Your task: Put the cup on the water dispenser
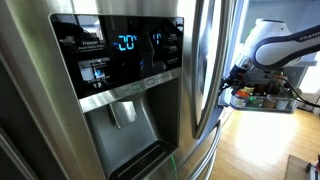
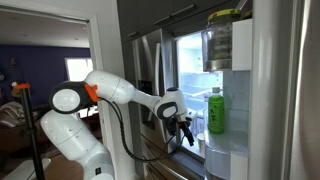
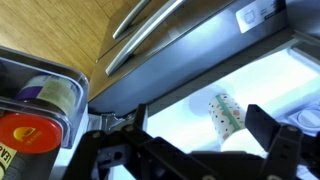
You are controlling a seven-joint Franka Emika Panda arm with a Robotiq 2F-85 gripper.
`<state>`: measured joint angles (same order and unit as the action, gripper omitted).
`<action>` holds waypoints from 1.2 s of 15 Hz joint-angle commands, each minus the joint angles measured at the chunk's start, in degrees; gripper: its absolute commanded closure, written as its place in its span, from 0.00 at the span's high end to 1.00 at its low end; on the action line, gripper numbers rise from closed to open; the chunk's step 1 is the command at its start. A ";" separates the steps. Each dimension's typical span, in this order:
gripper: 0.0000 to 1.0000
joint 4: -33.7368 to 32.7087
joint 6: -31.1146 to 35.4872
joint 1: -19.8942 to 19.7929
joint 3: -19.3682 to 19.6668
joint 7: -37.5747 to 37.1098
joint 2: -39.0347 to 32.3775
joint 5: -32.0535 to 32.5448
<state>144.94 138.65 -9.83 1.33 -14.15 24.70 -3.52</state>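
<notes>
In the wrist view we see the pincer (image 3: 195, 138) spread wide, its dark fingers (image 3: 275, 140) well apart and nothing held between them. The cup (image 3: 226, 112) lies just ahead of the pincer, inside the line of the fingers and closer to the one at the right of that picture, without touching either. It is white with a speckled print and sits slanted in the frame on the brightly lit white surface (image 3: 180, 120) inside the fridge. We cannot tell whether it is truly upright. Off to the pincer's other side, an orange-lidded container (image 3: 28, 132) sits in a clear plastic bin.

In an exterior view the white arm (image 2: 120, 92) reaches the pincer (image 2: 184, 128) into the open fridge, with a green bottle (image 2: 215, 110) just beyond it in the door shelf.

In an exterior view the water dispenser (image 1: 128, 135) is set in the steel fridge door (image 1: 40, 110), well apart from the pincer (image 1: 232, 85) and on the far side of the door's edge from it. Its paddle lever (image 1: 122, 112) hangs under a black panel (image 1: 115, 50) with blue digits, and no cup stands in the alcove.
</notes>
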 commanded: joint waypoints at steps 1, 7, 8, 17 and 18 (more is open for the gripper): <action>1.00 -3.77 1.64 -1.02 0.35 -0.42 -5.95 3.00; 1.00 -9.32 1.52 -0.55 0.43 -1.99 -13.45 3.92; 1.00 -10.04 1.67 -0.43 0.50 -2.11 -14.47 4.26; 1.00 -13.22 7.37 1.02 1.42 -2.72 -20.64 1.93; 1.00 -13.37 8.81 1.27 1.48 -2.35 -21.08 1.18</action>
<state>132.48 143.92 -10.00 1.62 -16.00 5.63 -1.06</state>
